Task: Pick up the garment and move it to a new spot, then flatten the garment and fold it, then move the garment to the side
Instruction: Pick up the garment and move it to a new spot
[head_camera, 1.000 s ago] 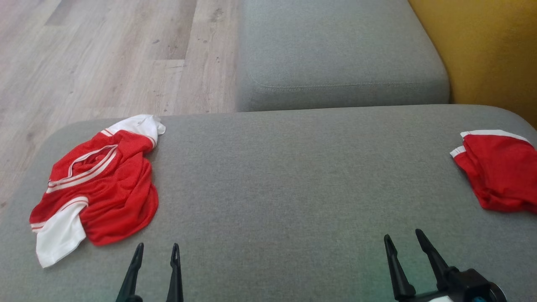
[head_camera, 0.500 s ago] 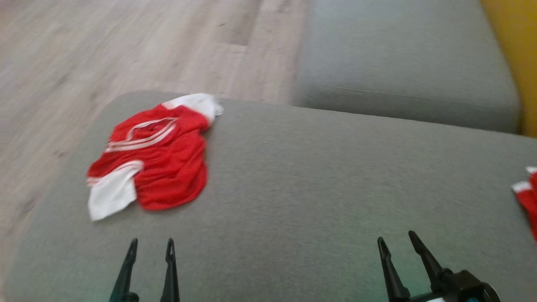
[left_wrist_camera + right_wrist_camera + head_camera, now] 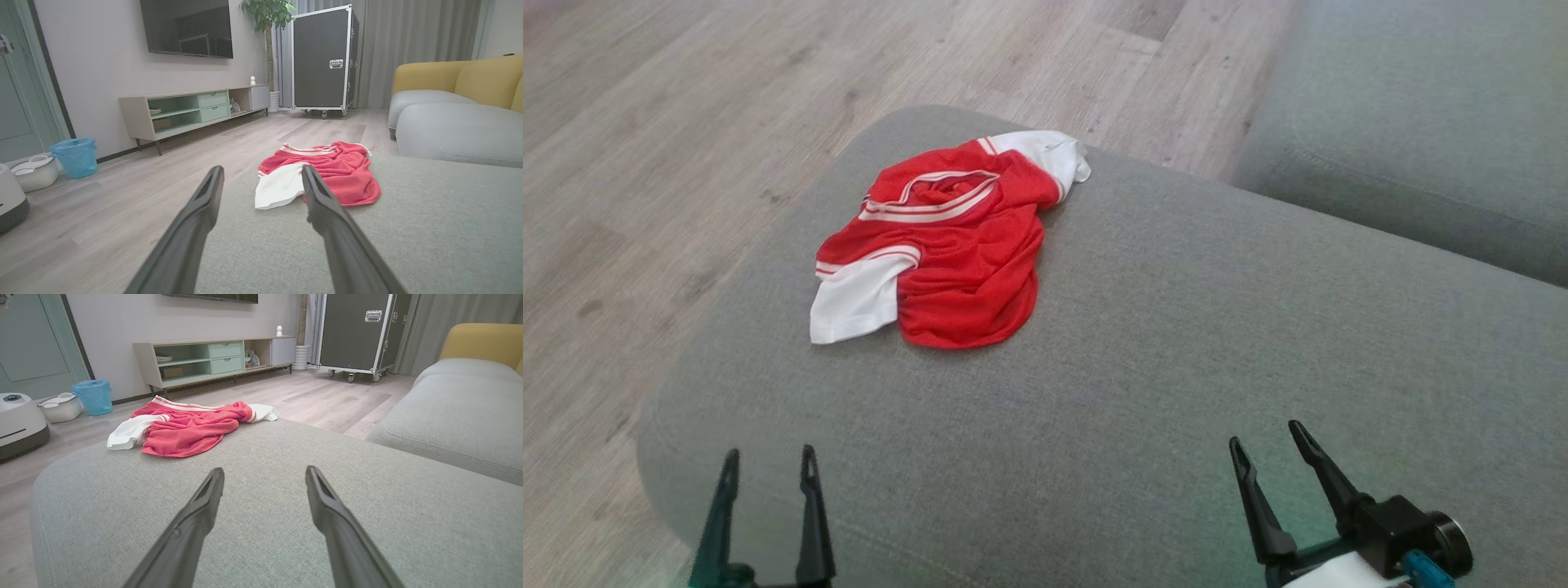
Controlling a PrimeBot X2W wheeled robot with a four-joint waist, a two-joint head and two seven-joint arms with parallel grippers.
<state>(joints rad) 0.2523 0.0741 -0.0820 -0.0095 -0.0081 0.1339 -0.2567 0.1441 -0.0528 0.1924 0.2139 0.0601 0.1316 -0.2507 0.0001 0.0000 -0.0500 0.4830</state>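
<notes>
- We're in a living room with a pale wood floor (image 3: 670,122) and a low TV cabinet (image 3: 196,108) along the wall. Right in front of us is a big grey sofa cushion (image 3: 1176,343), which is our work surface.
- Our left gripper (image 3: 768,452) sits at the cushion's near left corner. Both dark fingers are spread wide apart with nothing between them.
- Our right gripper (image 3: 1264,433) is over on the near right. Same deal: fingers wide apart, empty, hovering over bare grey fabric.
- Heading outward, the garment (image 3: 956,253) is a crumpled red jersey with white sleeves and striped trim. It's heaped on the far left part of the cushion, close to the edge where it drops to the floor.
- The bit that matters is direction. From the left gripper the garment is ahead and a little to the right, and the left wrist view has it pretty much dead ahead past the fingertips. From the right gripper it's ahead and well off to the left.
- So we reckon the left arm is the nearer one, and the right would need a longer reach across.
- The heap's long axis runs diagonally. It goes from the white sleeve at its near left end to the other white sleeve at the far right end, which pokes out by the cushion's far edge.
- Nothing's been picked up yet, and both grippers are well apart from the cloth. We'd call this the approach before the first grab.
</notes>
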